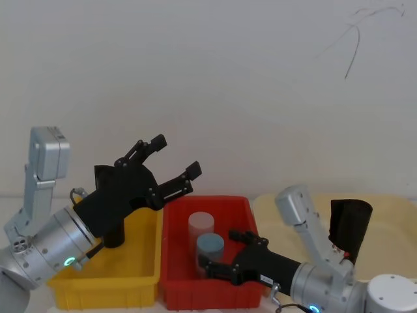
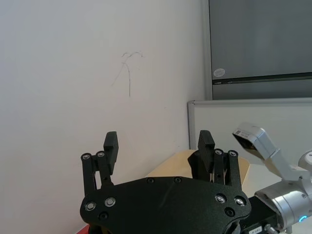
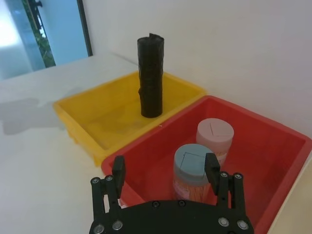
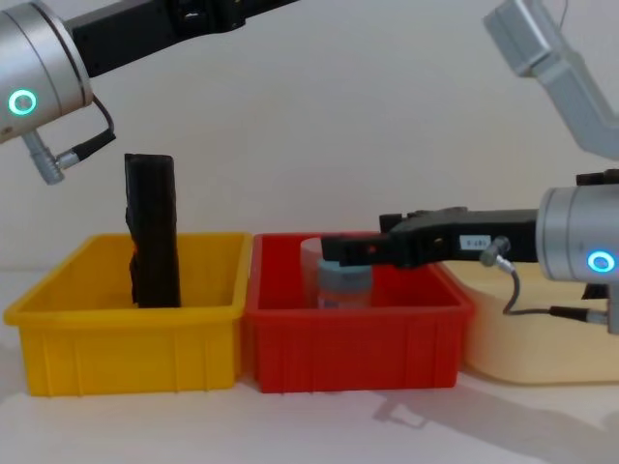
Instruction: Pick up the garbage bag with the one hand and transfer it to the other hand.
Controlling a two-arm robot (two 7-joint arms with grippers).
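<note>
The garbage bag is seen standing upright in the yellow bin, untouched. The left gripper is held with its fingers spread and empty, raised above that bin and pointing away from it. The right gripper, also spread and empty, is poised over the red bin just beside the yellow bin, above two lidded jars. For a clean pick, the roll is best approached from the side, clamped across its upper half and lifted straight up clear of the yellow bin's wall.
</note>
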